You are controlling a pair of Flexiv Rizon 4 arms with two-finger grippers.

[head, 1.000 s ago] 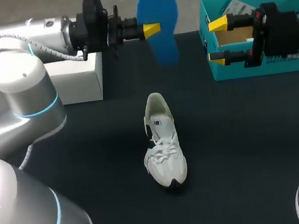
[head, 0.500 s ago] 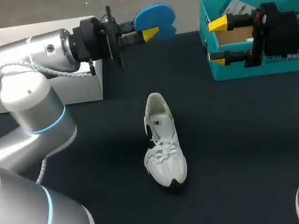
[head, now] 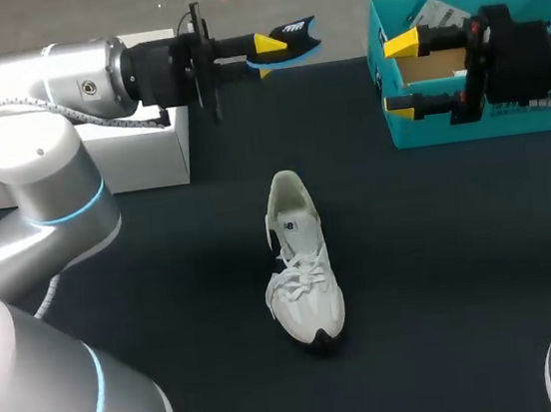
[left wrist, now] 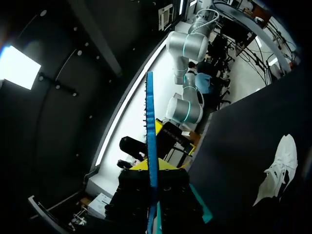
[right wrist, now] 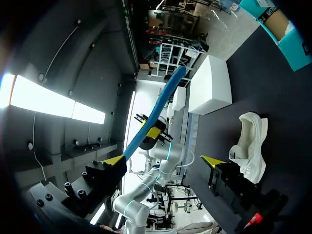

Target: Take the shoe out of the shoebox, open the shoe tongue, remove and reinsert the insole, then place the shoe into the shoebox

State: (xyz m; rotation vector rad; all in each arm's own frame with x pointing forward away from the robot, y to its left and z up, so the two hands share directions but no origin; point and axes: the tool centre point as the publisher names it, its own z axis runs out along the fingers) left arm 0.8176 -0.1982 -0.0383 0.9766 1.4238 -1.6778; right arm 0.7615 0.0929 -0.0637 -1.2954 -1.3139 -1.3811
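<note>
The left tool (head: 271,46) is clamped on the blue insole (head: 293,41) over the far part of the surface (head: 485,271), and the insole points along the near-far line, its side edge toward the teal shoebox (head: 372,28). The white sneaker (head: 301,263) stands mid-surface, nearer to the robot than the insole, heel far and toe near. Seen from above, its long axis therefore lies roughly along the insole's. Reinserting probably needs the insole levelled and brought down. The right tool (head: 405,74), fingers apart and empty, hangs before the shoebox.

The white shoe (head: 301,263) stands upright on the bench (head: 444,266). The blue insole (head: 288,46) hangs aloft, clearly tilted. The teal shoebox (head: 375,53) sits open.
</note>
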